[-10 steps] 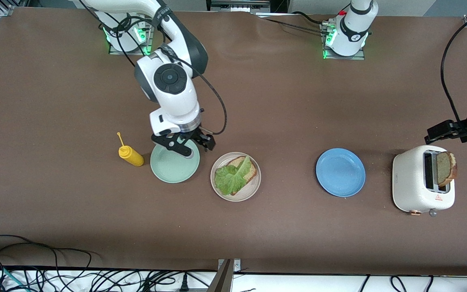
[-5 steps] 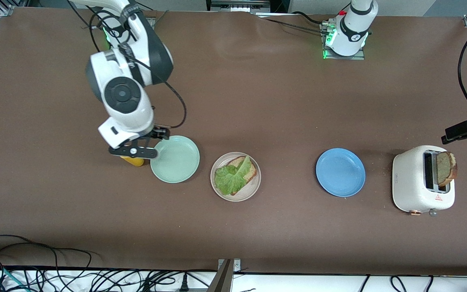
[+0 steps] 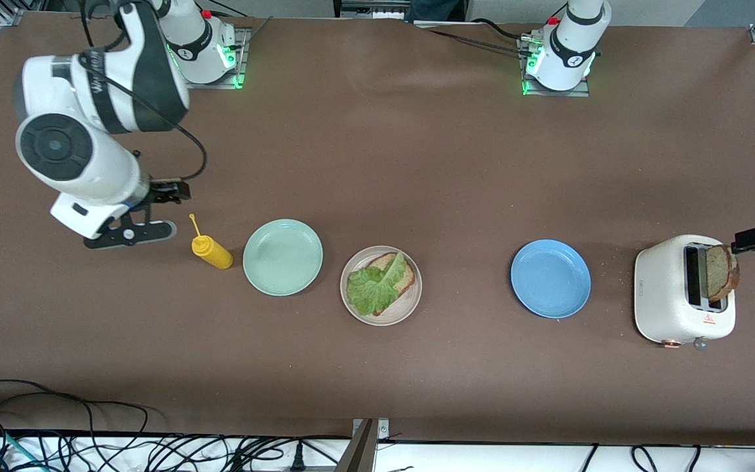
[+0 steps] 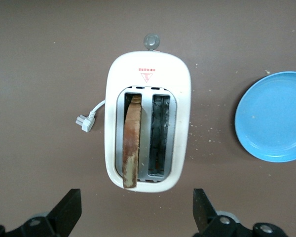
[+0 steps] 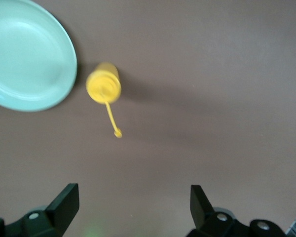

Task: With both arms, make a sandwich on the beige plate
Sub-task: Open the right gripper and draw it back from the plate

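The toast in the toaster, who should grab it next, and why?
Probably the left gripper: it hangs open over the toaster, where a bread slice stands in one slot. The beige plate holds only bread with lettuce, no top slice. The right gripper is open by the mustard bottle.

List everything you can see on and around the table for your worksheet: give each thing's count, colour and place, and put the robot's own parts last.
beige plate: one, cream, mid-table, between the other two plates.
bread: one brown slice, on the beige plate.
lettuce: one green leaf, on that slice.
green plate: one, mint, beside the beige plate, toward the right arm's end.
bottle: one, yellow, beside the green plate.
blue plate: one, toward the left arm's end.
toaster: one, white, at the left arm's end.
toast: one brown slice, upright in a toaster slot.
cables: black, along the nearest edge.
right gripper: black, open, above bare table near the bottle.
left gripper: black, open, above the toaster.
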You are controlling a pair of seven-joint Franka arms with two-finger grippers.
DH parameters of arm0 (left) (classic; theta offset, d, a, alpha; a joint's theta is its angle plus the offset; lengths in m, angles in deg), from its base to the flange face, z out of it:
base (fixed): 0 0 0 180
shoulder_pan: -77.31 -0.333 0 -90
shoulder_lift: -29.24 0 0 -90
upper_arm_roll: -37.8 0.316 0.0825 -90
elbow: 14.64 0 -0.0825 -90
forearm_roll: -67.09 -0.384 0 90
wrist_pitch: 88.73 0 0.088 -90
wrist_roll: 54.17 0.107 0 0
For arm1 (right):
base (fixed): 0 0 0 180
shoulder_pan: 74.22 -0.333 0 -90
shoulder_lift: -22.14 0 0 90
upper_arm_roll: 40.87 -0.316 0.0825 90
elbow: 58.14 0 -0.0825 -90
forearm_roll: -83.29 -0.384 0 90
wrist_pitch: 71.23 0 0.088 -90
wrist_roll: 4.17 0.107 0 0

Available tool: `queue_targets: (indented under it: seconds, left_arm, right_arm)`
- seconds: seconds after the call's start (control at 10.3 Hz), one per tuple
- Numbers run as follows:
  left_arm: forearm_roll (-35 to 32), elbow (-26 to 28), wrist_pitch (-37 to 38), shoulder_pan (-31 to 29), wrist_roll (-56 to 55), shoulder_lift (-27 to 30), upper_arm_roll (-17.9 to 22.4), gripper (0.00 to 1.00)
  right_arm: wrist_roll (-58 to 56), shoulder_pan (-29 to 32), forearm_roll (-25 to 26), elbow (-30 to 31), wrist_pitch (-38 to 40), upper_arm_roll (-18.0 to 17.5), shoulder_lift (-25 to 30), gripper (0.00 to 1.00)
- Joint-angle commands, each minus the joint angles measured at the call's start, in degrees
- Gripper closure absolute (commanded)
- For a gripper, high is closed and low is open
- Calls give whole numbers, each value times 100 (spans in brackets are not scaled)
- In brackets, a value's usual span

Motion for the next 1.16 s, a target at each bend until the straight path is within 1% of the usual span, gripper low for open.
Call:
queue_targets:
  seconds: [0.0, 0.1, 0.29, 0.39, 0.48, 0.58, 0.77, 0.97, 1.06]
  left_arm:
    - [-148, -65, -259, -27, 303, -327, -30, 1]
    - [-148, -74, -278, -18, 416, -476, -30, 3]
    - [-157, -65, -470, -27, 566, -679, -30, 5]
    - [-174, -65, -541, -27, 697, -732, -30, 6]
    - [-374, -65, -550, -36, 855, -767, -30, 6]
    - [-498, -65, -542, -70, 909, -776, -30, 10]
    - [-491, -65, -542, -62, 883, -811, -30, 23]
    - [-473, -65, -542, -62, 875, -820, -30, 38]
    - [-464, -65, -542, -62, 866, -829, -39, 43]
  right_arm:
    - [-991, -64, -148, 647, -58, 560, 436, 0]
    - [-1421, -56, -148, 613, -5, 615, 384, 0]
    - [-1618, 110, -156, 648, 14, 694, 305, 0]
    - [-2298, 398, -313, 657, -109, 695, 269, 0]
    - [-3166, 819, -845, 648, -310, 695, 69, 0]
    - [-3932, 1171, -1303, 648, -486, 686, -125, 0]
    - [-5181, 1647, -1946, 639, -873, 686, -503, 0]
    - [-6324, 1877, -2798, 604, -1110, 686, -863, 0]
    - [-6930, 1947, -3254, 595, -1286, 686, -1117, 0]
